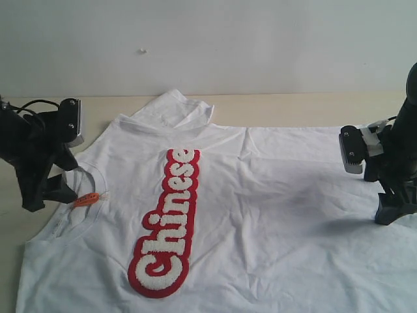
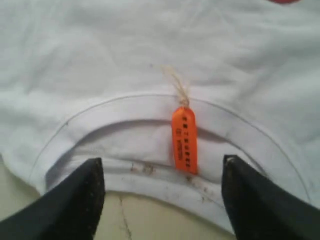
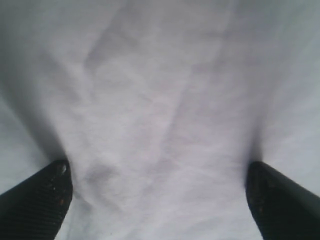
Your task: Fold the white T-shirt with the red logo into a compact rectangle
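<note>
- One white T-shirt point(image 1: 273, 215) lies spread on the pale table point(image 1: 293, 104).
- One red logo point(image 1: 171, 222), lettered "Chinese", runs up its middle.
- One orange tag point(image 2: 184, 140) hangs at the collar, between the left gripper's point(image 2: 162, 161) parted jaws, which grasp nothing.
- The right gripper point(image 3: 159, 167), jaws wide apart, sits over plain cloth, holding nothing.
- One white wall point(image 1: 260, 39) stands behind.
</note>
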{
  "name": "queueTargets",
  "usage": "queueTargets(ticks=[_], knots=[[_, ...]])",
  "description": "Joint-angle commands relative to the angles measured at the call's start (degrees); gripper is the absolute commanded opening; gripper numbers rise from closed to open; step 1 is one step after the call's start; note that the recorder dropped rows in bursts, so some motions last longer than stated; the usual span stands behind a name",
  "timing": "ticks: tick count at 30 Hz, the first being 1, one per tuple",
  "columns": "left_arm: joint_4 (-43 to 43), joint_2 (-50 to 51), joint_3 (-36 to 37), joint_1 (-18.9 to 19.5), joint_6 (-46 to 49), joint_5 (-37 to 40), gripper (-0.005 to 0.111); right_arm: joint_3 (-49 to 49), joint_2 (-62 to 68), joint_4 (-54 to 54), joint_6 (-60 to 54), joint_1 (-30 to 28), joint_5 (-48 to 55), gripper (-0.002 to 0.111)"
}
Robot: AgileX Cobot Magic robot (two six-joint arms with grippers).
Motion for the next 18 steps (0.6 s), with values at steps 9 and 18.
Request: queueTargets(ticks=[9, 18], knots=[[-1.7, 0.4, -1.5, -2.8, -3.4, -1.8, 0.047, 0.6, 1.4, 0.0, -0.4, -0.2, 1.6, 0.090], [-12.1, -0.8, -1.5, -3.7, 0.5, -4.1, 0.000, 0.6, 1.4, 0.0, 1.1, -0.2, 1.7, 0.090]])
